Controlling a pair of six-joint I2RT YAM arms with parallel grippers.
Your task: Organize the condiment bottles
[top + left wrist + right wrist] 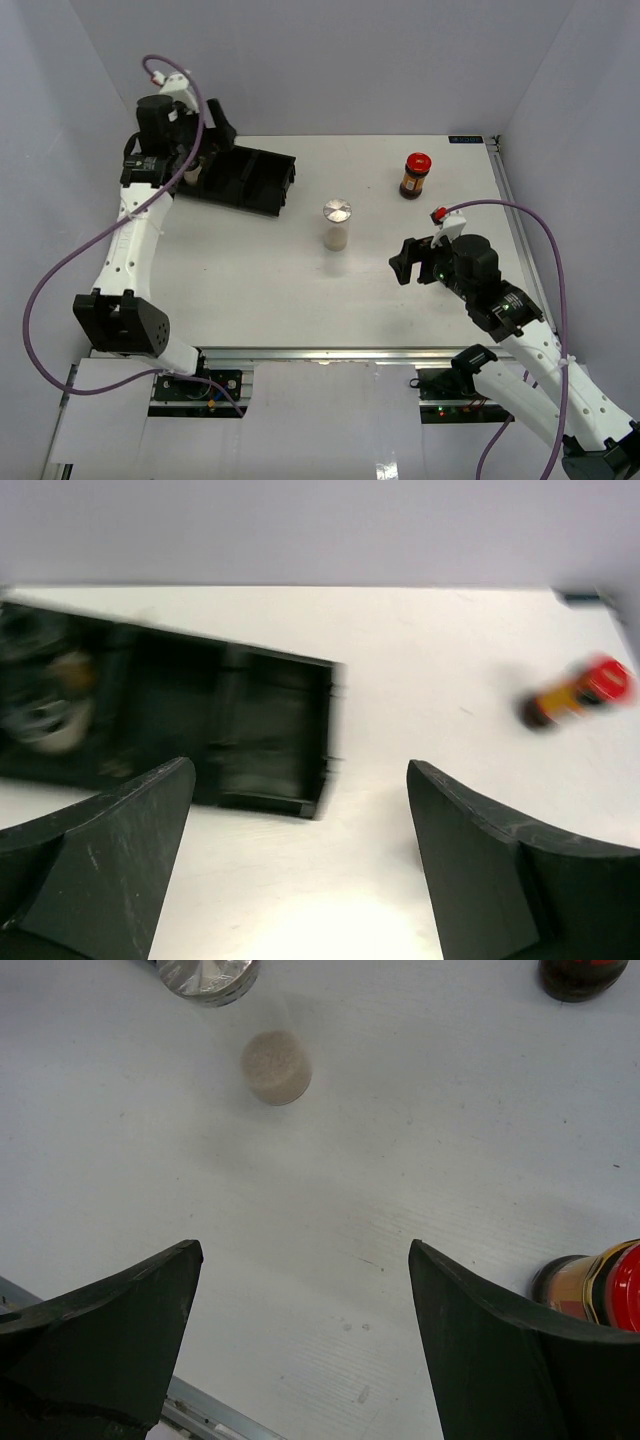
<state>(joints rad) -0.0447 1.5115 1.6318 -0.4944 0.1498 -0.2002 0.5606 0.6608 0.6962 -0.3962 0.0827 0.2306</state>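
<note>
Right gripper [302, 1252] hangs well above the white table [250, 270], its jaws spread wide with nothing between them. Just beside the finger on the right of its wrist view is a dark-brown jar with a red lid [598, 1288], an amber band showing on its side. From above, the arm hides most of it.

Ahead of the fingers, in the middle of the table, stands the clear jar with a flat silver lid [336, 222]. It is upright, and pale powder shows through its glass. A second dark-brown jar with a red lid [415, 175] stands upright toward the back right corner, well apart from the other two.

At the back left, the left gripper [300, 775] hangs by the left end of the black compartmented tray [250, 180], its jaws likewise wide apart and empty. Its wrist view is smeared. Something pale sits in the tray's left end, too blurred to name.
</note>
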